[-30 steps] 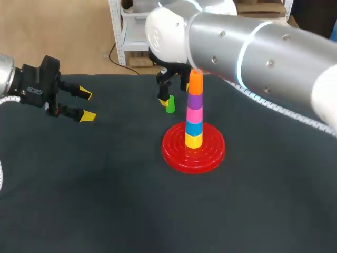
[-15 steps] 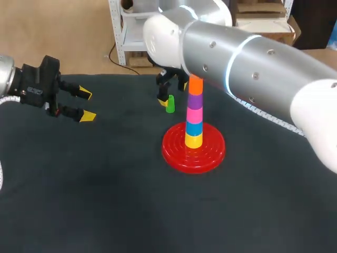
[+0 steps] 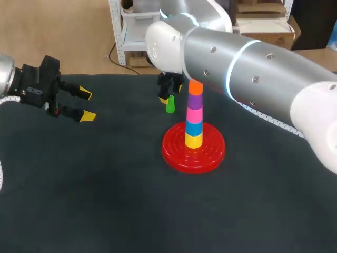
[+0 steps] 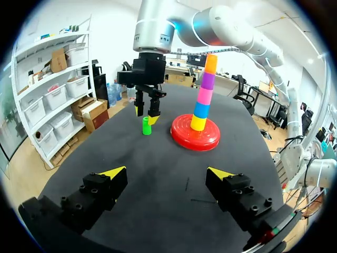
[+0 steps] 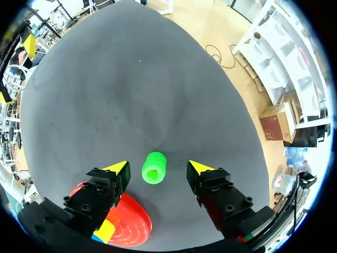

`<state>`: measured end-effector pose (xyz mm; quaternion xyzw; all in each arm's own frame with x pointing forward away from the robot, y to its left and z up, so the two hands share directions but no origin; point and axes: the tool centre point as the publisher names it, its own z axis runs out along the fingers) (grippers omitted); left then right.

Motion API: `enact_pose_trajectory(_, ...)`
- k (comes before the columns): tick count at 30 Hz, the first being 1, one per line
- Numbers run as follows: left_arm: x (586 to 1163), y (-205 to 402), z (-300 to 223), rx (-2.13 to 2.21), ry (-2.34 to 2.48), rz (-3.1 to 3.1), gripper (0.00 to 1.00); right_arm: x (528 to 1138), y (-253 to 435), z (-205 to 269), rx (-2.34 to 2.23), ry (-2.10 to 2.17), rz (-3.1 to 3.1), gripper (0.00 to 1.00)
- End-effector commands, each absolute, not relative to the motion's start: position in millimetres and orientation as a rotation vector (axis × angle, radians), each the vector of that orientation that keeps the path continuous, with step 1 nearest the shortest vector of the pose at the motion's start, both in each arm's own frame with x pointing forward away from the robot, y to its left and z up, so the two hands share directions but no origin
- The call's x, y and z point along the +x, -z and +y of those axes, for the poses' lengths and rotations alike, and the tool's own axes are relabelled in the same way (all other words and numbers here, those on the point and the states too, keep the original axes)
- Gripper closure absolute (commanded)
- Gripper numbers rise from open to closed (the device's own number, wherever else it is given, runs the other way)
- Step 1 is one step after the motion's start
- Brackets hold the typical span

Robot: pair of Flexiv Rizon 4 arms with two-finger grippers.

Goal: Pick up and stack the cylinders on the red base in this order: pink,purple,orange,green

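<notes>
Work stands at the last step. The pink cylinder (image 3: 194,114), purple cylinder (image 3: 195,100) and orange cylinder (image 3: 195,87) sit in order on the tower over the red base (image 3: 210,153), above a blue piece (image 3: 194,128) and a yellow piece (image 3: 193,140). Only the green cylinder (image 3: 170,104) is off it. It stands upright on the table (image 3: 105,200), in the upper middle of the head view, just left of the tower and apart from the base. The right pincer (image 5: 158,167) hangs over it, fingers spread wide, one on each side. The left pincer (image 3: 86,105) hovers at the left edge of the head view, likewise wide and empty, well apart from everything.

Next, I judge, the right pincer must lower around the green cylinder, close, lift above the orange cylinder and set it down straight. The tower is tall and thin, so a sideways nudge could tip it.

Head view hides only the top of the right pincer behind the right arm (image 3: 253,68), so both fingers can be seen there. The right wrist view shows bare table between the green cylinder and each finger, and its hollow top. Only the left wrist view gives the side-on height: the fingertips are near the green cylinder's top.
</notes>
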<state>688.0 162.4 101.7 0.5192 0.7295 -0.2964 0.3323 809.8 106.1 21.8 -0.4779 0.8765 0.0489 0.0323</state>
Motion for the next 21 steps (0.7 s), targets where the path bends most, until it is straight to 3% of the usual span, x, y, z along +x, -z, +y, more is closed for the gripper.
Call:
enact_pose_trajectory(1,686.6,-100.8,162.7,1.353,0.771,1.901,0.0,821.9,-19.8,109.9,-1.608,-0.066,2.891,0.34)
enact_pose_trajectory(4,686.6,-100.8,162.7,1.353,0.771,1.901,0.0,821.2,-18.6,109.9,-1.615,-0.067,2.892,0.36)
enact_pose_trajectory(6,686.6,-100.8,162.7,1.353,0.771,1.901,0.0,820.9,-17.9,110.4,-1.62,-0.066,2.89,0.44)
enact_pose_trajectory(8,686.6,-100.8,162.7,1.353,0.771,1.901,0.0,820.9,-17.2,111.0,-1.634,-0.065,2.887,0.74)
enact_pose_trajectory(9,686.6,-100.8,162.7,1.353,0.771,1.901,0.0,821.0,-17.1,111.1,-1.65,-0.052,2.882,1.0)
enact_pose_trajectory(13,686.6,-100.8,162.7,1.353,0.771,1.901,0.0,820.4,-26.3,110.4,-1.649,-0.034,2.846,1.0)
enact_pose_trajectory(21,686.6,-100.8,162.7,1.353,0.771,1.901,0.0,813.7,-111.2,97.2,-1.571,0.061,2.665,1.0)
